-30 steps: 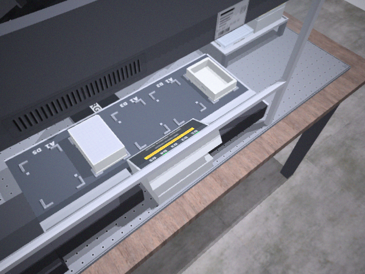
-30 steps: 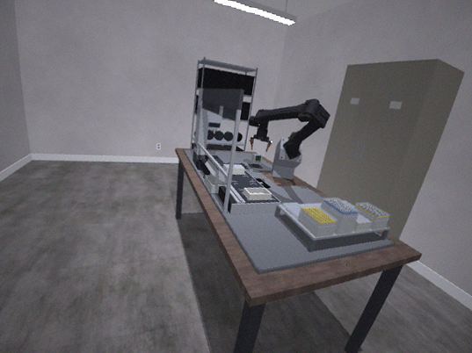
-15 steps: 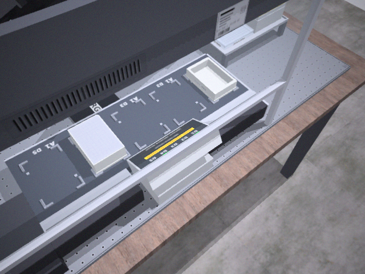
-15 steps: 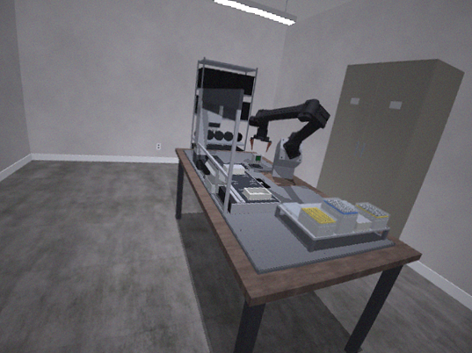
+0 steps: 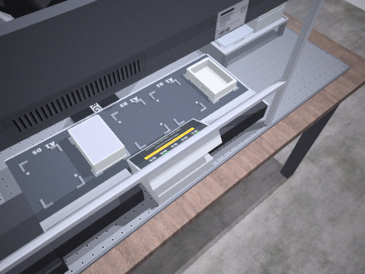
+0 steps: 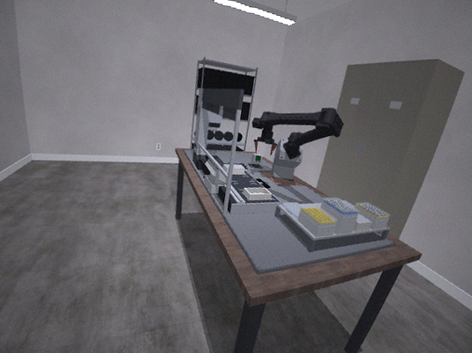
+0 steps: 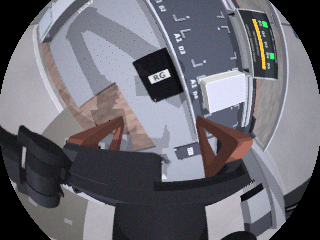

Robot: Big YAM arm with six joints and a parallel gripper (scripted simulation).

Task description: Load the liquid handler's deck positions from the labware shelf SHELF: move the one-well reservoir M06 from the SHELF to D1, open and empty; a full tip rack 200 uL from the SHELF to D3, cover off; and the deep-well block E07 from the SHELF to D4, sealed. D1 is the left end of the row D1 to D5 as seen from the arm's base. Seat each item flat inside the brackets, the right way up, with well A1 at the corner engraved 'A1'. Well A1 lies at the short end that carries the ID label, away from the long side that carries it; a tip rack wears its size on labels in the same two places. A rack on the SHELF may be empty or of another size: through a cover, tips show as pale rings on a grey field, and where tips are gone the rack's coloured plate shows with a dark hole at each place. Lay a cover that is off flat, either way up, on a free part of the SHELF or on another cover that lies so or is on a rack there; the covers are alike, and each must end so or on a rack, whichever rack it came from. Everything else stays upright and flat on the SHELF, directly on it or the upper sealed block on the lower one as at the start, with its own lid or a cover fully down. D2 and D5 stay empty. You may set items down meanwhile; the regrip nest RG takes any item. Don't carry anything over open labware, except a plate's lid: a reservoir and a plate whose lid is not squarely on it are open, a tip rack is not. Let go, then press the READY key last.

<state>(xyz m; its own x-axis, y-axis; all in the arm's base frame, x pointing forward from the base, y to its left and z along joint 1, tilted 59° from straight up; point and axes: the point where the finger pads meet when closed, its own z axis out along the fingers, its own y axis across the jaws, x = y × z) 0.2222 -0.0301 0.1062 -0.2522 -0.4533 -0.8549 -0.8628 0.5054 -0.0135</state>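
The white one-well reservoir point(image 5: 211, 77) point(image 6: 257, 192) sits open inside D1's brackets at the right end of the dark deck point(image 5: 165, 103). The white sealed deep-well block point(image 5: 97, 142) point(image 7: 223, 90) sits in D4. D3's brackets point(image 5: 140, 145) hold nothing, and D2 and D5 are bare too. My gripper point(image 6: 263, 143) point(image 7: 159, 119) is open and empty. It hangs above the table near the arm's base, beside the block and short of the black RG nest point(image 7: 158, 79). Tip racks stand on the SHELF point(image 6: 289, 209): one with a yellow plate point(image 6: 318, 216), one blue-rimmed point(image 6: 340, 208), one yellow-rimmed point(image 6: 372, 211).
The status panel point(image 5: 169, 142) point(image 7: 262, 43) with a yellow bar stands in front of the deck. A grey rail and an upright post point(image 5: 297, 56) run along the deck's front. A flat pale item point(image 5: 235, 38) lies on the SHELF's near end. A small key block point(image 7: 188, 151) lies under the gripper.
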